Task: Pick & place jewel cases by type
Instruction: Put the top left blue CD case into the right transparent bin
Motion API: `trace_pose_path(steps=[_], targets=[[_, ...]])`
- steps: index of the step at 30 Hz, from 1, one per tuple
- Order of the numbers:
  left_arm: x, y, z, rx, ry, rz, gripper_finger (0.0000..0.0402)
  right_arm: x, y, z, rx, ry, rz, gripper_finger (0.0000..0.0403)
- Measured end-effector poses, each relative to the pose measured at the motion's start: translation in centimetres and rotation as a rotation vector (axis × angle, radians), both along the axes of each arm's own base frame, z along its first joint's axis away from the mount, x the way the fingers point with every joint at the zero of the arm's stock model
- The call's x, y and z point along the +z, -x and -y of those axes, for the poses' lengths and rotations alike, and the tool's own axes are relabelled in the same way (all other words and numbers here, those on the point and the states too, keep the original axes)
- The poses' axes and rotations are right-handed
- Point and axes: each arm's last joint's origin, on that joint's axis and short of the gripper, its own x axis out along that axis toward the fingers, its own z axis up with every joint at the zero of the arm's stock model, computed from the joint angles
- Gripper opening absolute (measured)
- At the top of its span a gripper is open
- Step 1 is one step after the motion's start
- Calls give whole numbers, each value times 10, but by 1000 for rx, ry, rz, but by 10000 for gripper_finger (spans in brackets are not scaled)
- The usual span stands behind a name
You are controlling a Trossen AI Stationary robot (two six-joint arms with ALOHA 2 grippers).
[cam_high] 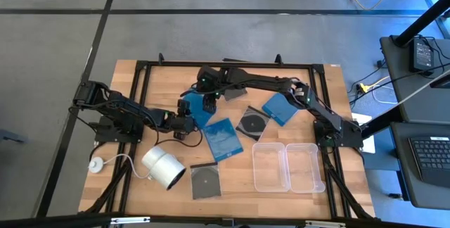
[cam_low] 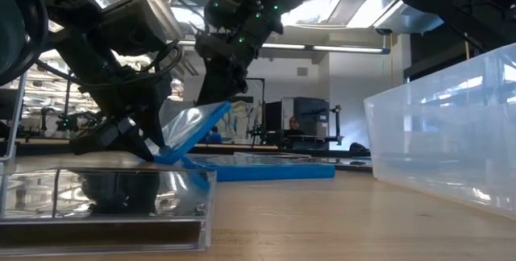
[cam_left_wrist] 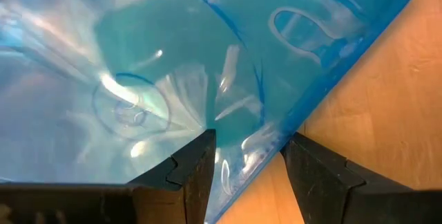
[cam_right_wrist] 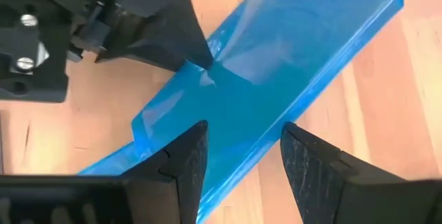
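Both grippers [cam_high: 184,124] [cam_high: 208,103] pinch one tilted blue jewel case [cam_high: 198,115] between them, trays [cam_high: 288,166] empty, so sorting's barely started.

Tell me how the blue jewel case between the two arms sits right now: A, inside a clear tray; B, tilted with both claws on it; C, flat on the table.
B: the blue jewel case slants up off the table, gripped by the left claw and right claw.
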Motion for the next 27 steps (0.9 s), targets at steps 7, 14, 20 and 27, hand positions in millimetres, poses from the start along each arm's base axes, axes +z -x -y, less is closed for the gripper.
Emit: trace_pose_path(steps=[7,14,20,27], targets=[[0,0,3,-7,-17,-1,168,4,0,-4,24,-20,15,179],[1,-1,12,-31,-37,22,168,12,-8,-61,315,-283,119,179],[2,-2,12,-4,-5,51,168,5,-13,-76,401,-246,161,178],[1,-2,12,10,2,56,168,0,-13,-81,431,-180,173,179]])
